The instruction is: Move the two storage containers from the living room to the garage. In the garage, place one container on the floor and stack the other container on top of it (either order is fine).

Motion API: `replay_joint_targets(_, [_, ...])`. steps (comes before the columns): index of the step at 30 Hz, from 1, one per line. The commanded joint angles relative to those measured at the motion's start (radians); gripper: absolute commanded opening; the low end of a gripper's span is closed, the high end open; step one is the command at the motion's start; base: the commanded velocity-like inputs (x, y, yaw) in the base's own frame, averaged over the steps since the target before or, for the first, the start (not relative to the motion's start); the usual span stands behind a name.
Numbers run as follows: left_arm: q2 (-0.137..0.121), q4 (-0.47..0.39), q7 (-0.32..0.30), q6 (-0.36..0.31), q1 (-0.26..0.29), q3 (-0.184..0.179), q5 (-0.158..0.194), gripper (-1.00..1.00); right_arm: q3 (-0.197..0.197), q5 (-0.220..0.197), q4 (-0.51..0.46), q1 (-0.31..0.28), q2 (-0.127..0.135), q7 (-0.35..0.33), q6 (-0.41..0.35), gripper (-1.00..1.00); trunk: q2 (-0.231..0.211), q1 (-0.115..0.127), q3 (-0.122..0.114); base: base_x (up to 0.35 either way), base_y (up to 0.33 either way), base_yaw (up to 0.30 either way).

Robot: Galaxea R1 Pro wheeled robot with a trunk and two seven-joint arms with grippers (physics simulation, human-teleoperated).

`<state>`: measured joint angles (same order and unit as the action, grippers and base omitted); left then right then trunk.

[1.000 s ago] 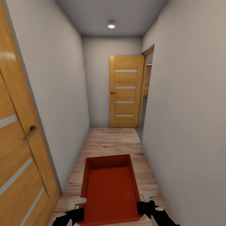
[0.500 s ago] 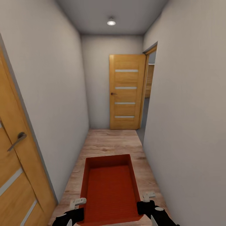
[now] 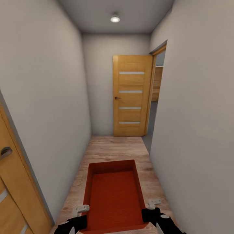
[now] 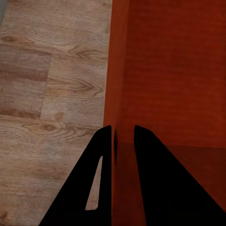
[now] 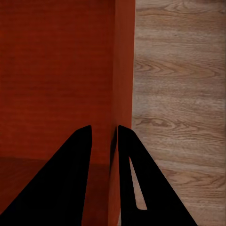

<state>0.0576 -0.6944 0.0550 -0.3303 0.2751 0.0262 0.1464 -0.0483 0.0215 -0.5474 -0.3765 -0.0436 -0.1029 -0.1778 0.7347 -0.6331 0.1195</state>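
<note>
The open-topped orange-red plastic storage container (image 3: pixel 114 195) is hanging between the two tools, over the light wood plank floor (image 3: pixel 110 149) of a narrow pale-walled corridor. The left tool (image 4: pixel 123 136) is pinching the container's left long wall, one finger inside and one outside; the right tool (image 5: pixel 104 134) is pinching the right wall likewise. The container's long axis is running straight ahead from both tools, toward the oak-coloured slatted door (image 3: pixel 131 96) and the open doorway (image 3: pixel 156 94) beside it (possibly the route onward). Both arms are sharing the load equally.
</note>
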Motion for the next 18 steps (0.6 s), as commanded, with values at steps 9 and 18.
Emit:
replay_joint_targets(9, [-0.016, -0.004, 0.026, 0.068, 0.0, 0.001, -0.031, -1.0, 0.004, -0.028, 0.0, -0.001, 0.001, -0.035, -0.006, -1.0, 0.001, -0.001, 0.002, 0.327, 0.0, 0.0])
replay_joint_targets(18, [-0.017, -0.004, 0.026, 0.068, 0.0, 0.001, -0.031, -1.0, 0.005, -0.029, 0.0, -0.001, 0.001, -0.034, -0.005, -1.0, 0.001, -0.001, 0.002, 0.327, 0.0, 0.0])
